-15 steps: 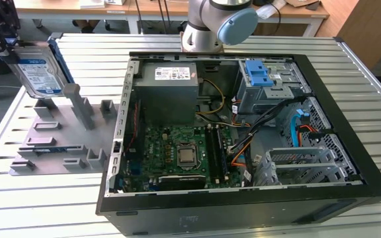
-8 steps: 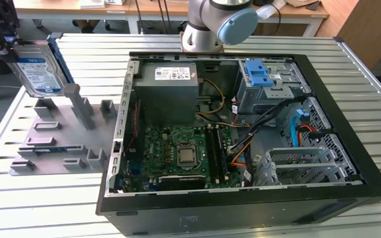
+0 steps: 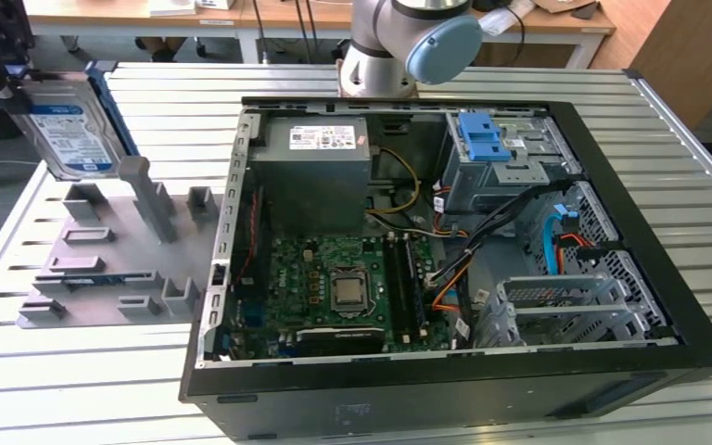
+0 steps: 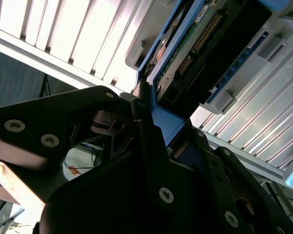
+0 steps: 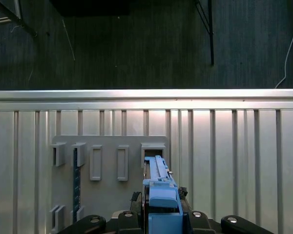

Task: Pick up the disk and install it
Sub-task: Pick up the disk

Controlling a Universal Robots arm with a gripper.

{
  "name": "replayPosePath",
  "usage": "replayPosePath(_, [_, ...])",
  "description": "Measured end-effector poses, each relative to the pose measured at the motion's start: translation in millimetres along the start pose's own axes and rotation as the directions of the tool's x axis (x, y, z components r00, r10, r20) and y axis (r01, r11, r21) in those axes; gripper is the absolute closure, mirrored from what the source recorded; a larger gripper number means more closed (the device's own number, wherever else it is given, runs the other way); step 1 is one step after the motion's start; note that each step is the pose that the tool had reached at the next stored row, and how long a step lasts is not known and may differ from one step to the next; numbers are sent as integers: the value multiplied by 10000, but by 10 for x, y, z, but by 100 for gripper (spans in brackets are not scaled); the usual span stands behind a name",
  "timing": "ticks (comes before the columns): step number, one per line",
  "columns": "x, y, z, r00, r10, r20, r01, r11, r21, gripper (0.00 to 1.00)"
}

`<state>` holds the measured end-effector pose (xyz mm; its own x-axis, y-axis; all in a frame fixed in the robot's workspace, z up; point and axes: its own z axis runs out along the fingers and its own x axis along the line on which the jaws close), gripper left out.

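One hard drive, the disk (image 3: 69, 130), sits tilted in the gripper (image 3: 12, 88) at the exterior view's far left, by the far end of the grey slotted fixture (image 3: 108, 250) that lies on the ribbed metal table (image 3: 71, 371). The claw is closed on the drive's blue carrier frame and pinches its edge, as the second wrist view shows. To the exterior view's right, well apart from the drive, lies the open computer case (image 3: 480, 366). Its motherboard (image 3: 331, 287), grey power supply (image 3: 312, 176) and light-blue latch (image 3: 486, 139) are exposed.
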<state>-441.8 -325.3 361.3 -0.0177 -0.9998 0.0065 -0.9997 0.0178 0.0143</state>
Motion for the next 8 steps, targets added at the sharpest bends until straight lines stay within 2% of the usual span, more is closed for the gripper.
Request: replayPosePath(8, [0, 1, -41, 10000, 0, 1, 0, 10000, 0, 64])
